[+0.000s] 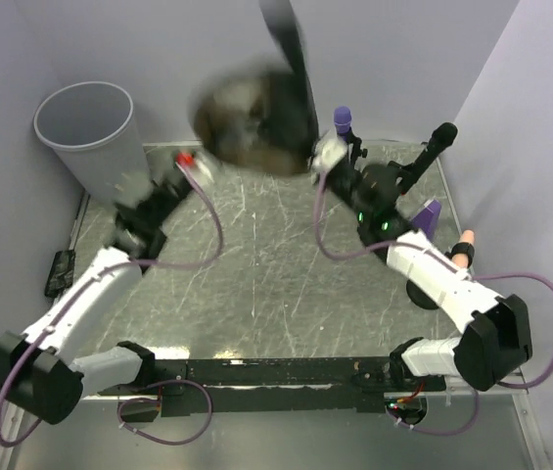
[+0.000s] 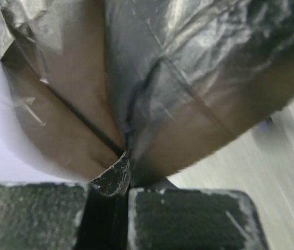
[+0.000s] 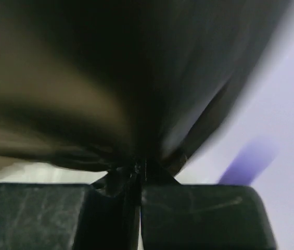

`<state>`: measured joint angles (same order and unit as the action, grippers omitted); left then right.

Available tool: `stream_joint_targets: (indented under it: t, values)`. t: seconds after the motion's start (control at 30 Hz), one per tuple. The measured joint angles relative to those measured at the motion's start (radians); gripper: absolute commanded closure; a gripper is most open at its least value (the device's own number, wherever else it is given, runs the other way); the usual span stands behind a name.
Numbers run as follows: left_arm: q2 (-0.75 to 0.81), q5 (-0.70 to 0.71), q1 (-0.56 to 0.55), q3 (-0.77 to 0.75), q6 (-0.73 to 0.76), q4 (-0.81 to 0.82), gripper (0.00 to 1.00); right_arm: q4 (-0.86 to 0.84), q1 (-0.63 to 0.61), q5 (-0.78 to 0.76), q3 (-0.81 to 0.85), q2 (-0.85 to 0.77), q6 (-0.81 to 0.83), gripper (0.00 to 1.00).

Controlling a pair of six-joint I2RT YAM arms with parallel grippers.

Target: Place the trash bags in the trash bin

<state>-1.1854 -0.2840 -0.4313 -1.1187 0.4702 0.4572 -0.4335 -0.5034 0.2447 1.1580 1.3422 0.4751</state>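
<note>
- Where the jaws of the left gripper (image 2: 120,190) meet, a pinched fold of the trash bag (image 2: 188,78) sits between them. The jaws are closed down to a thin slit on the film.
- On the right gripper (image 3: 139,177) the jaws are likewise pressed nearly together, with a gathered bit of dark bag caught in the seam.
- The bag fans up and out from both grips. It is grey-black, glossy and creased in the left wrist view, and smeared by motion in the right wrist view.
- From the top camera, the bag hangs in the air between the two grippers, off the tabletop (image 1: 276,284) and above its far edge. It shows as a blurred dark mass, with one dark strip running up out of frame.
- The trash bin (image 1: 90,132) stands upright at the far left corner, mouth open, to the left of the bag and apart from it. The left arm's wrist lies close beside its lower wall.
- Both arms reach toward the far side, converging on the bag.
</note>
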Motion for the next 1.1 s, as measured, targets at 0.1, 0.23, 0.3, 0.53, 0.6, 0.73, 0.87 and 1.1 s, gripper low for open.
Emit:
stream_joint_targets:
  t: [0.1,0.23,0.3,0.53,0.6,0.73,0.87,1.1]
  values:
    - [0.051,-0.031,0.011,0.343,0.071,-0.138,0.99,0.149,0.037,-0.008,-0.323,-0.067,0.025,1.00]
    - [0.056,-0.090,0.011,0.485,0.093,-0.422,0.99,0.424,0.050,0.012,-0.459,-0.124,0.019,1.00]
    - [0.071,-0.117,0.009,0.439,0.080,-0.484,0.99,0.472,0.048,0.033,-0.418,-0.190,-0.010,1.00]
    - [0.003,-0.104,0.013,0.126,-0.127,-0.554,0.99,0.447,0.045,0.019,-0.107,-0.148,-0.147,1.00]
    - [-0.058,-0.058,0.021,0.061,-0.188,-0.546,0.99,0.432,0.044,-0.011,-0.003,-0.049,-0.182,1.00]
    - [-0.243,0.018,0.056,-0.146,-0.250,-0.583,0.99,0.470,0.050,-0.061,0.352,0.260,-0.231,1.00]
    - [-0.493,0.102,0.138,-0.592,-0.322,-0.685,0.99,0.539,0.062,-0.136,0.834,0.571,-0.255,1.00]
    - [-0.629,0.226,0.274,-1.098,-0.443,-0.563,0.99,0.336,0.088,-0.222,1.250,0.690,-0.227,1.00]
